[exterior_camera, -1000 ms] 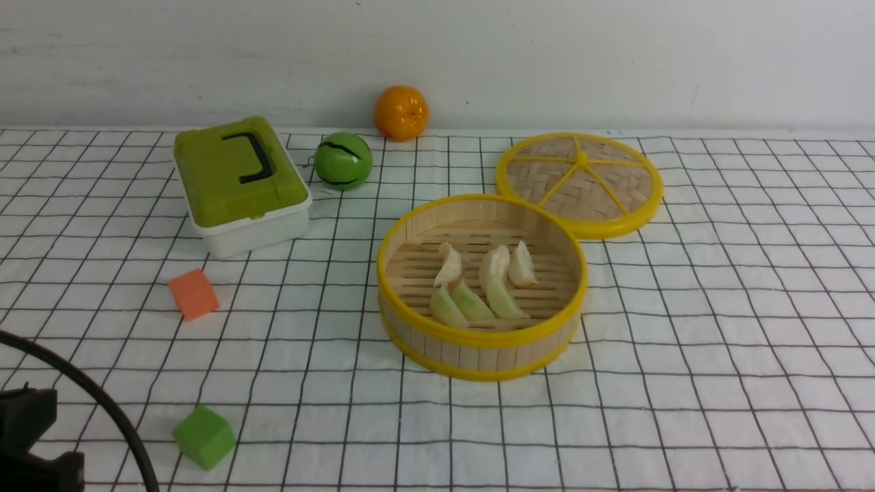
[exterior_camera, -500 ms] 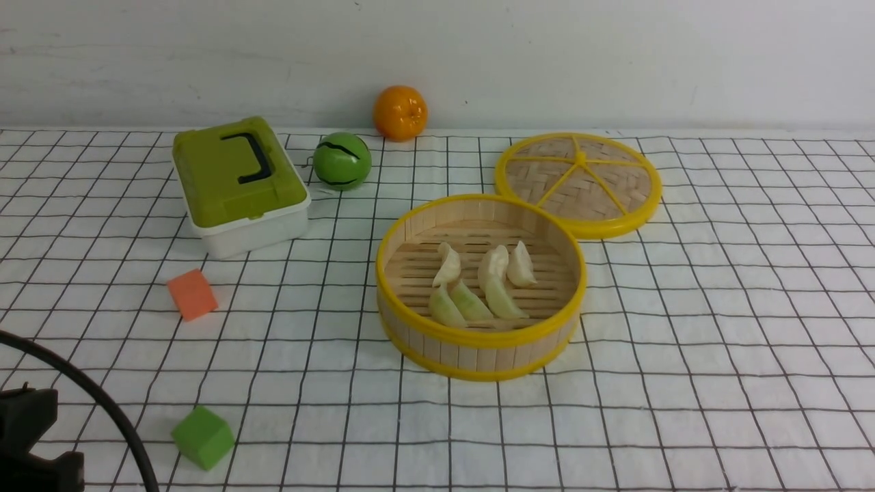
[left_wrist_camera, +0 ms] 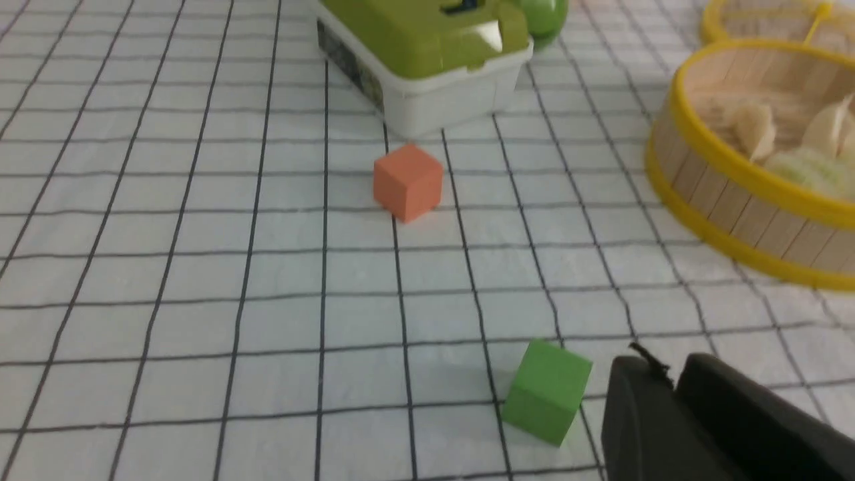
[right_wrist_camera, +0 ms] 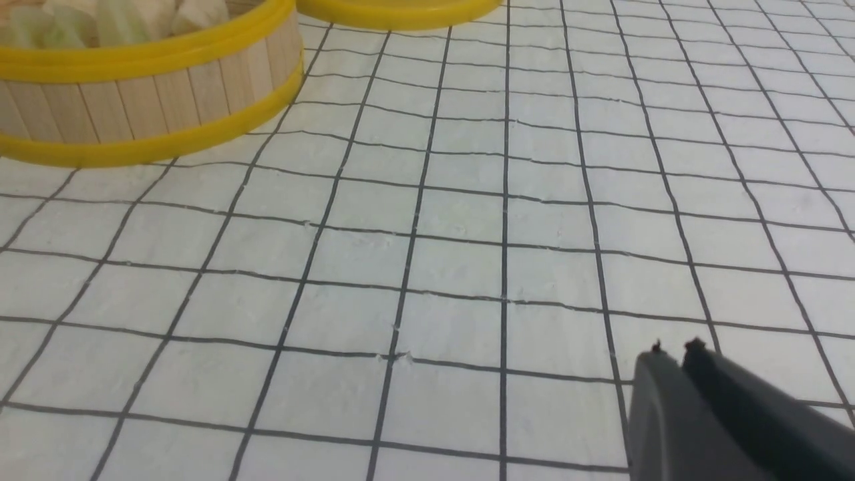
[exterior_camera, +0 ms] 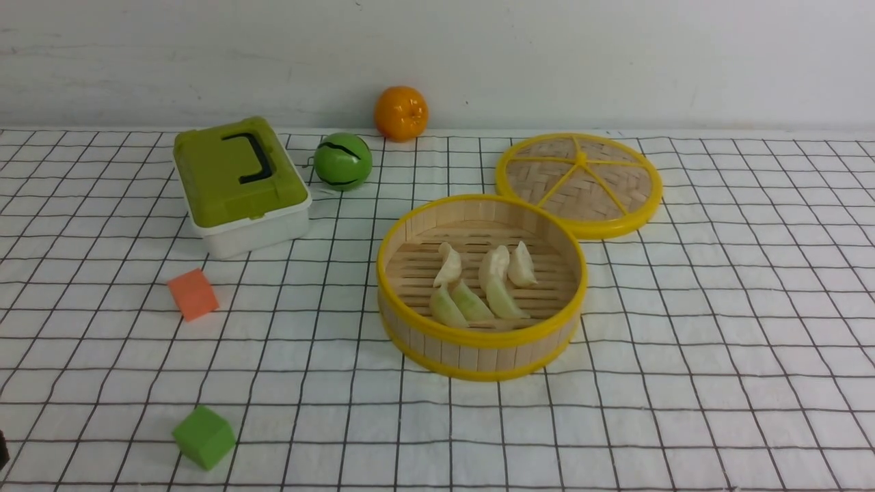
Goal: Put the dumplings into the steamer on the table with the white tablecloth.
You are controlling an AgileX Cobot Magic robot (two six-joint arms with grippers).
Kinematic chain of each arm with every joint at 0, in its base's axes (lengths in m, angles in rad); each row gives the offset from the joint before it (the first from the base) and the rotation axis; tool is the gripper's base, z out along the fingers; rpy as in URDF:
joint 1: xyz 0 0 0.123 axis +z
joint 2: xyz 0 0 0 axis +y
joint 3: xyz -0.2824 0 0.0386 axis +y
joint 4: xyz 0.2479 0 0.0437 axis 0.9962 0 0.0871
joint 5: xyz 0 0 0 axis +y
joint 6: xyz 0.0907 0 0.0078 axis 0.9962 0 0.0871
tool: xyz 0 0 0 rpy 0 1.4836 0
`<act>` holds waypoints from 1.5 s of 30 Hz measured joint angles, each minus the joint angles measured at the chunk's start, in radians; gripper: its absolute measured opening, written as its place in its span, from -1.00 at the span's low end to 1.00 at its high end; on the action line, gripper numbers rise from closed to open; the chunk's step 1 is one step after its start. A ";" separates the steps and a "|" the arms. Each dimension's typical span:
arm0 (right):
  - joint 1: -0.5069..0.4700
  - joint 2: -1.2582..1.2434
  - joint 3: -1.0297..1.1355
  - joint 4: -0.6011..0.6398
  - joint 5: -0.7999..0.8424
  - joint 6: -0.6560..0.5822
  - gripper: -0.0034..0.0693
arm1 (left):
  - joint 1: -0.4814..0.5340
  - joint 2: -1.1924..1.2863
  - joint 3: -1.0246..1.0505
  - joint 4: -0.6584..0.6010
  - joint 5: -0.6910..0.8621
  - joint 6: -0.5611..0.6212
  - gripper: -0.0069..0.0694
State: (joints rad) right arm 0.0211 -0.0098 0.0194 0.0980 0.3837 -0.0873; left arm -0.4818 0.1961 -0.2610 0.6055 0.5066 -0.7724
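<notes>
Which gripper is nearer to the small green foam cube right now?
Left. The left gripper hangs high above the table on the same side as the small green foam cube, jaws together and empty. The right gripper is over bare grid cloth on the round bamboo steamer's near right side.

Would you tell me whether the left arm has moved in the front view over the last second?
Yes. It has withdrawn off the near left corner, away from the green cube, which stayed put.
</notes>
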 joint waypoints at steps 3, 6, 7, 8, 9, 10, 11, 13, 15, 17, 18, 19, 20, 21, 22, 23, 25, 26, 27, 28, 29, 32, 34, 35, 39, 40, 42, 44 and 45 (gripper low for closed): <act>0.000 0.000 0.000 0.000 0.000 0.000 -0.79 | 0.112 -0.083 0.053 -0.090 -0.106 0.022 -0.75; 0.000 0.000 0.000 0.000 0.000 0.000 -0.78 | 0.228 -0.153 0.115 -0.228 -0.187 0.100 -0.85; 0.000 0.000 0.000 0.000 0.000 0.000 -0.77 | 0.280 -0.180 0.156 -0.301 -0.218 0.159 -0.85; 0.000 0.000 0.000 0.000 0.000 0.000 -0.77 | 0.321 -0.196 0.181 -0.362 -0.237 0.215 -0.85; 0.000 0.000 0.000 0.000 0.000 0.000 -0.77 | 0.351 -0.203 0.207 -0.411 -0.252 0.263 -0.85; 0.000 0.000 0.000 0.000 0.000 0.000 -0.76 | 0.379 -0.205 0.241 -0.460 -0.263 0.311 -0.85; 0.000 0.000 0.000 0.000 0.000 0.000 -0.76 | 0.416 -0.205 0.266 -0.531 -0.263 0.382 -0.85; 0.000 0.000 0.000 0.000 0.000 0.000 -0.75 | 0.454 -0.205 0.284 -0.619 -0.235 0.484 -0.85; 0.000 -0.001 0.000 0.000 0.000 0.000 -0.74 | 0.481 -0.205 0.289 -0.688 -0.178 0.589 -0.85; 0.000 -0.001 0.000 0.000 0.000 0.000 -0.74 | 0.485 -0.205 0.290 -0.709 -0.137 0.660 -0.85; 0.000 -0.001 0.000 0.000 0.000 0.000 -0.73 | 0.480 -0.205 0.290 -0.715 -0.124 0.690 -0.85; 0.000 -0.001 0.000 0.000 0.000 0.000 -0.73 | 0.478 -0.205 0.290 -0.715 -0.123 0.694 -0.85; 0.000 -0.001 0.000 0.000 0.000 0.000 -0.72 | 0.470 -0.205 0.290 -0.717 -0.121 0.709 -0.85; 0.000 -0.001 0.000 0.000 0.000 0.000 -0.72 | 0.461 -0.205 0.290 -0.718 -0.121 0.713 -0.85; 0.000 -0.001 0.000 0.000 0.000 0.000 -0.71 | 0.459 -0.205 0.290 -0.718 -0.120 0.716 -0.85; 0.000 -0.001 0.000 0.000 0.000 0.000 -0.71 | 0.456 -0.205 0.290 -0.718 -0.119 0.718 -0.85; 0.000 -0.001 0.000 0.000 0.000 0.000 -0.71 | 0.454 -0.205 0.290 -0.718 -0.118 0.720 -0.85; 0.000 -0.001 0.000 0.000 0.000 0.000 -0.71 | 0.454 -0.205 0.290 -0.718 -0.118 0.720 -0.85; 0.000 -0.001 0.000 0.000 0.000 0.000 -0.71 | 0.453 -0.205 0.290 -0.718 -0.118 0.720 -0.85; 0.000 -0.001 0.000 0.000 0.000 0.000 -0.70 | 0.453 -0.205 0.290 -0.718 -0.118 0.721 -0.85; 0.000 -0.001 0.000 0.000 0.000 0.000 -0.70 | 0.453 -0.205 0.290 -0.718 -0.118 0.721 -0.85; 0.000 -0.001 0.000 0.000 0.000 0.000 -0.68 | 0.453 -0.205 0.290 -0.718 -0.118 0.723 -0.85; 0.000 -0.001 0.000 0.000 0.000 -0.002 -0.68 | 0.453 -0.205 0.290 -0.718 -0.118 0.723 -0.85; 0.000 -0.001 0.000 0.000 0.000 -0.002 -0.68 | 0.453 -0.205 0.290 -0.718 -0.118 0.723 -0.85; 0.000 -0.001 0.000 0.000 0.000 -0.003 -0.67 | 0.453 -0.205 0.290 -0.718 -0.118 0.723 -0.85; 0.000 -0.001 0.000 0.000 0.000 -0.003 -0.66 | 0.453 -0.205 0.290 -0.718 -0.118 0.723 -0.85; 0.000 -0.001 0.000 0.000 0.000 -0.003 -0.65 | 0.453 -0.205 0.290 -0.718 -0.118 0.723 -0.85; 0.000 -0.001 0.000 0.000 0.000 -0.003 -0.65 | 0.453 -0.205 0.290 -0.718 -0.118 0.723 -0.85; 0.000 -0.001 0.000 0.000 0.000 -0.003 -0.65 | 0.453 -0.205 0.290 -0.718 -0.118 0.723 -0.85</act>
State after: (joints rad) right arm 0.0211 -0.0105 0.0194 0.0980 0.3837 -0.0903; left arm -0.0292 -0.0089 0.0292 -0.1128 0.3891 -0.0493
